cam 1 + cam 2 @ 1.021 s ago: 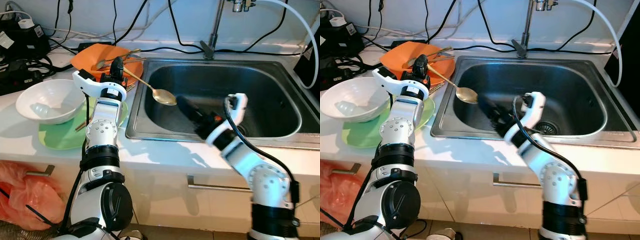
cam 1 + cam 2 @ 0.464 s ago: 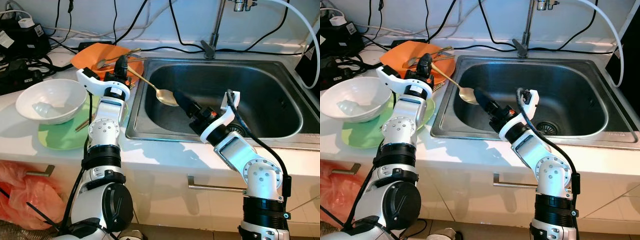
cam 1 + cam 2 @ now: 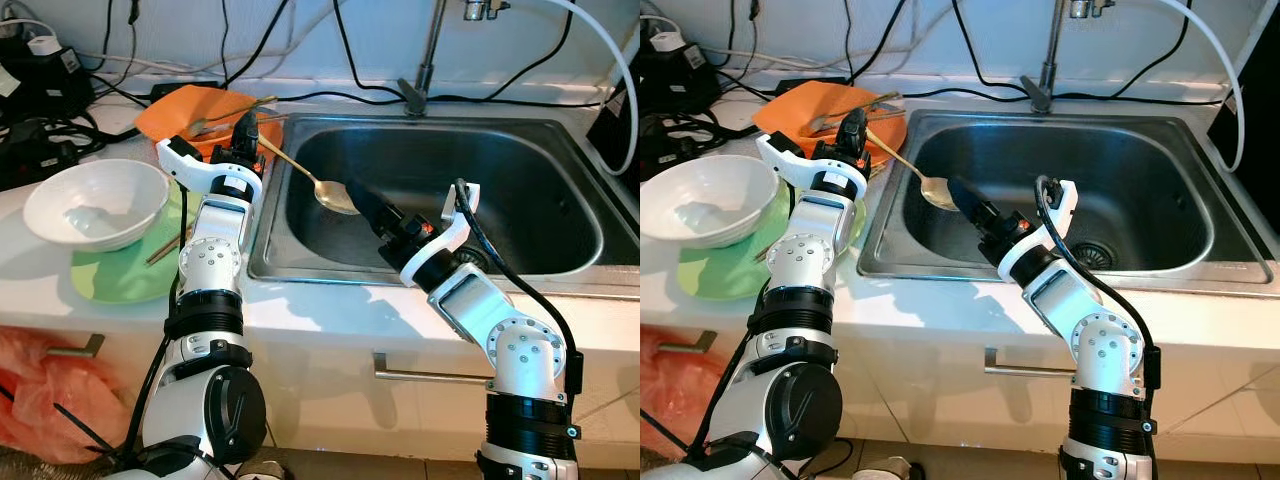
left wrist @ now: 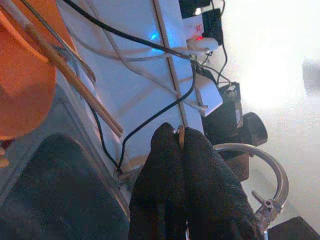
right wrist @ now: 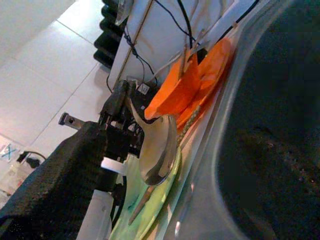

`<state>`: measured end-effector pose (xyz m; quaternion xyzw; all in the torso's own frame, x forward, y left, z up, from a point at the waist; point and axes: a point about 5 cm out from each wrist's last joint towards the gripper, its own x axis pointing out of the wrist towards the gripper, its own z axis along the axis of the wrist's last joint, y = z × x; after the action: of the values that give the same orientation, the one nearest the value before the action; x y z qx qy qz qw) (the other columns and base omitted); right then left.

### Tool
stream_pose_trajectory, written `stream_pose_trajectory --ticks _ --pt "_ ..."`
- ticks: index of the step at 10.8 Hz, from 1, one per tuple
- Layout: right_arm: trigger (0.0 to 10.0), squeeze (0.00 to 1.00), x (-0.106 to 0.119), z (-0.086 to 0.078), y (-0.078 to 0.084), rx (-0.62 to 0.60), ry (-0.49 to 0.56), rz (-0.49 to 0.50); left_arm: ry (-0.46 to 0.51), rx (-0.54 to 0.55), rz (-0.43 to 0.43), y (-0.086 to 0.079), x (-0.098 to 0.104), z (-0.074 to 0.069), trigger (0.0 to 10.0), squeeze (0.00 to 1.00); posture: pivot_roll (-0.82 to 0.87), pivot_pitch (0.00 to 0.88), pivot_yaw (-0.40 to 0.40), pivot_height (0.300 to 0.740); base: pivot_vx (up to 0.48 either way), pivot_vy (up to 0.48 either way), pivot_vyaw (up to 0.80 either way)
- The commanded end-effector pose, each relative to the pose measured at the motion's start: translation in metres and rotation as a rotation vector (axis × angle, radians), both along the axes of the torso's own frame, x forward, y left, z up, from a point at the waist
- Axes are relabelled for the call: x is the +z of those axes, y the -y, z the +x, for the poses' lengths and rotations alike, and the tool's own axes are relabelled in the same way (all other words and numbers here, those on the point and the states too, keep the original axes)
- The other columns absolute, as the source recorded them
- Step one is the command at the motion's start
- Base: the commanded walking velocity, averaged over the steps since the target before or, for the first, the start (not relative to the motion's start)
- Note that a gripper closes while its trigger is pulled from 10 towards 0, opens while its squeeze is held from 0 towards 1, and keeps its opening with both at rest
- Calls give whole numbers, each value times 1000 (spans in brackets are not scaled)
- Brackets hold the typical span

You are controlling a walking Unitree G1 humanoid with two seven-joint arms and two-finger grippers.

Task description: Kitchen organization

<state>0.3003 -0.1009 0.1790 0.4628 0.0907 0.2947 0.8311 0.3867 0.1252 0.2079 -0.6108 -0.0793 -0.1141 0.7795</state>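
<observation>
Left eye view: left gripper (image 3: 243, 128) pinches the gold spoon (image 3: 335, 196), bowl just beside right gripper (image 3: 360, 203) (fingers' spread unclear).

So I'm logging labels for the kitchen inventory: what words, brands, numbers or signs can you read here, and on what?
None can be read.
The power adapters at the counter's back left carry pale labels, too small and blurred to read.
The white bowl, orange plate, green plate, gold spoon and sink show no print.

No readable text, label or number is showing anywhere on the surface (image 3: 330, 300). The power adapters (image 3: 45, 60) at the back are showing no legible markings.
</observation>
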Motion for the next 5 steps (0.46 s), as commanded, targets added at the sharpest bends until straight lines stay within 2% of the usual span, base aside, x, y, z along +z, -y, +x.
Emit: stream_pose_trajectory --ticks 1,5 --pt "10000 0 2 0 -2 10 2 2 3 -90 -66 38 1 -3 0 0 83 28 54 740 0 0 0" --pt "10000 0 2 0 -2 10 2 2 3 -90 -66 38 1 -3 0 0 83 28 54 740 0 0 0"
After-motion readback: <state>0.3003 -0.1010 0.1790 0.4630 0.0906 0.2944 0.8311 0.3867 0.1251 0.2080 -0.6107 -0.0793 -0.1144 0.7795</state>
